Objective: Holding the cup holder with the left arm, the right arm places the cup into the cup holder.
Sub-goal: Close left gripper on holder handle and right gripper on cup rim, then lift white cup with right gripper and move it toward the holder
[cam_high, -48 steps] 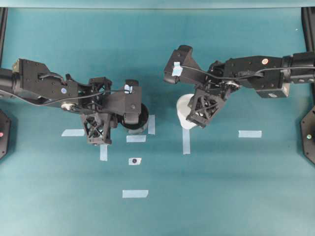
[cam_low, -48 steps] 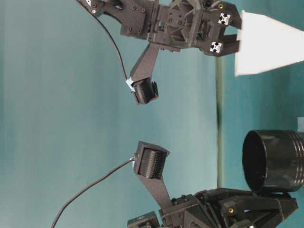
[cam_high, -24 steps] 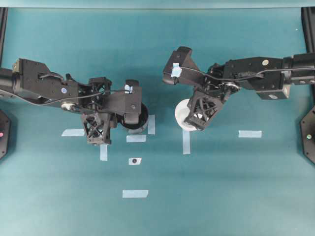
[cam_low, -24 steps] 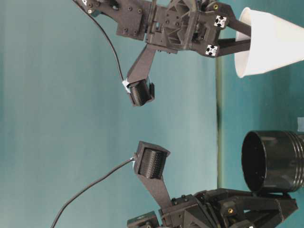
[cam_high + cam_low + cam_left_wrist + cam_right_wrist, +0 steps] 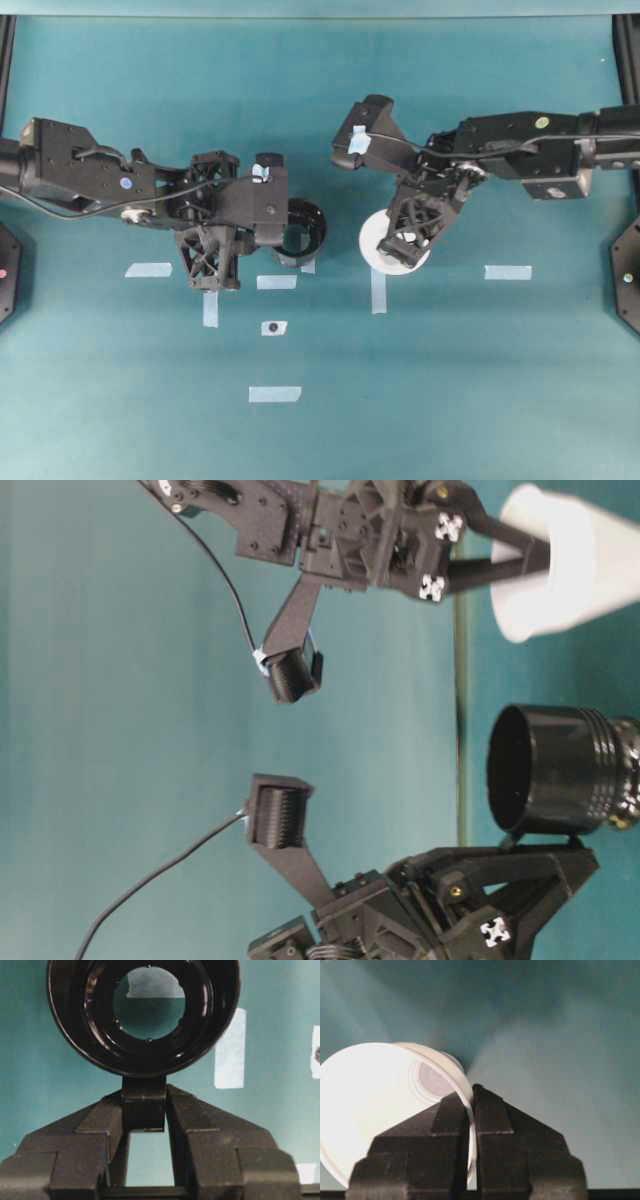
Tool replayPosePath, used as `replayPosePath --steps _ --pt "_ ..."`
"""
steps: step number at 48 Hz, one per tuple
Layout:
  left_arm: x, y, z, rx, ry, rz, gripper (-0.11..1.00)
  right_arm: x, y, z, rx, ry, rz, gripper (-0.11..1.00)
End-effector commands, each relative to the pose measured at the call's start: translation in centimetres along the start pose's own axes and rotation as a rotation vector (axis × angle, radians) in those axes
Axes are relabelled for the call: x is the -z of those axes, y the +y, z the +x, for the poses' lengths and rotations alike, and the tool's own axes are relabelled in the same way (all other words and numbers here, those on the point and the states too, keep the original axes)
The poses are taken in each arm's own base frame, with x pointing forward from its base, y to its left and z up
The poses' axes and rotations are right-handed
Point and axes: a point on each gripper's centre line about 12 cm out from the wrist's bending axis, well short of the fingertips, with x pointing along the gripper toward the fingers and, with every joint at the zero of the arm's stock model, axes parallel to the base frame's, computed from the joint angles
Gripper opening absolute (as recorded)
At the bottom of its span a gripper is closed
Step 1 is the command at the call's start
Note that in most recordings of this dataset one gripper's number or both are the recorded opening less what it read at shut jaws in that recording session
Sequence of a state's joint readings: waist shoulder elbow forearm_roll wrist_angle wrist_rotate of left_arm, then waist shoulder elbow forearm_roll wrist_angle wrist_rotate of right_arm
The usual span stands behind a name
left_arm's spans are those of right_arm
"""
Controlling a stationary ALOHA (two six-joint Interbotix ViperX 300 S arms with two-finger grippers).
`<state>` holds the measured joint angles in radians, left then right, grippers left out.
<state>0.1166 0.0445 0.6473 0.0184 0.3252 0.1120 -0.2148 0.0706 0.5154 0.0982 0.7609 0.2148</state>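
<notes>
The glossy black cup holder (image 5: 303,228) hangs off the table, held by its side tab (image 5: 144,1105) between the fingers of my left gripper (image 5: 280,232). The left wrist view looks down through the holder's open ring (image 5: 210,1015). My right gripper (image 5: 398,243) is shut on the rim of the white cup (image 5: 385,255), one finger inside and one outside, which also shows in the right wrist view (image 5: 472,1097). The cup (image 5: 370,1105) is held in the air to the right of the holder, a gap apart. In the table-level view the cup (image 5: 580,565) is above the holder (image 5: 560,770).
Several pale tape strips lie on the teal table, among them one at right (image 5: 508,272), one at front (image 5: 275,394) and one at left (image 5: 149,269). A small black dot (image 5: 273,327) sits on a tape patch. Black frame posts stand at both side edges.
My left gripper has lifted and turned the cup holder, shifting it slightly right. My right gripper has closed on the cup's rim and tilted the cup a little.
</notes>
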Motion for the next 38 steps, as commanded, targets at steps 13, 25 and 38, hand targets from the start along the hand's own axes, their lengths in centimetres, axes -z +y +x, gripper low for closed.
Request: replayPosePath --steps 13,25,38 --pt "-1.8 -0.6 -1.2 0.0 -0.105 0.022 0.25 -2.5 1.0 -8.3 -0.067 -0.184 0.022 0.04" --pt "-2.2 -1.0 -1.2 0.002 -0.149 0.026 0.25 -4.2 1.8 -11.8 -0.09 -0.241 0.014 0.04" --pt "-3.1 -1.0 -1.4 -0.003 -0.225 0.027 0.25 -5.3 2.5 -13.9 -0.11 -0.299 0.004 0.04"
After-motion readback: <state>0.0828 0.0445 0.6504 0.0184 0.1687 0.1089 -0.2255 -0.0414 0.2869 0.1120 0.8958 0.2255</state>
